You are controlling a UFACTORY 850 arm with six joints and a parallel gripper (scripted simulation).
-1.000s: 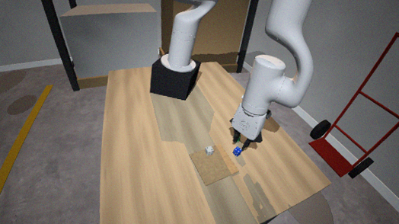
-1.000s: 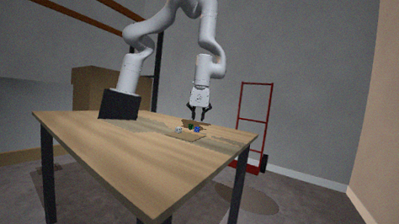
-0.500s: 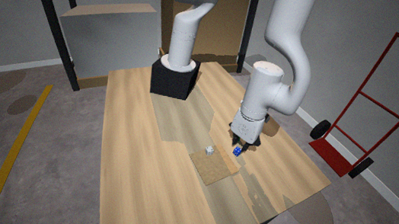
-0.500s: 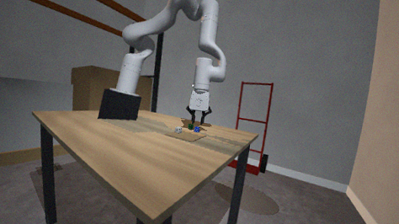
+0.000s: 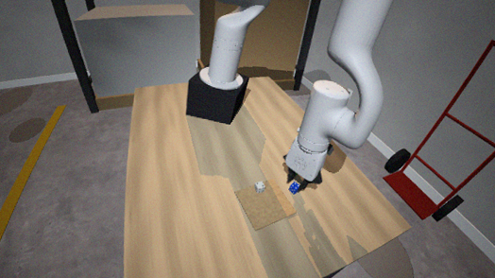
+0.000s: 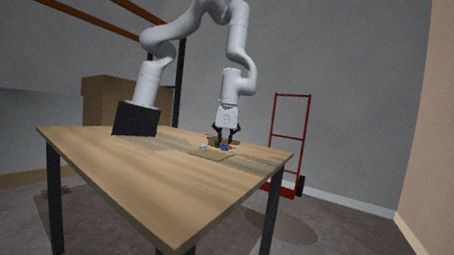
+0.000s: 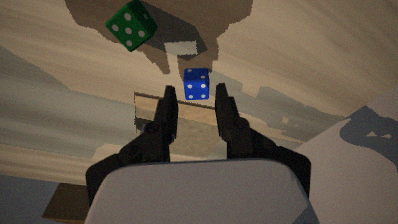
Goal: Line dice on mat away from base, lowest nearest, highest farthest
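The tan mat (image 5: 266, 203) lies on the table; it also shows in the exterior view (image 6: 211, 154). A white die (image 5: 259, 186) (image 6: 203, 147) sits at the mat's edge nearest the base. A blue die (image 5: 294, 188) (image 7: 196, 83) lies on the table just off the mat's right corner. A green die (image 7: 131, 24) lies on the table beyond it, tilted in the wrist view (image 6: 217, 144); the arm hides it in the top view. My gripper (image 7: 196, 96) (image 5: 302, 181) hangs low over the table beside the mat, partly open and empty, its fingertips just short of the blue die.
The robot's black base block (image 5: 216, 98) stands at the far end of the table. The table's right edge is close behind the gripper. A red hand truck (image 5: 456, 138) and cardboard boxes stand off the table.
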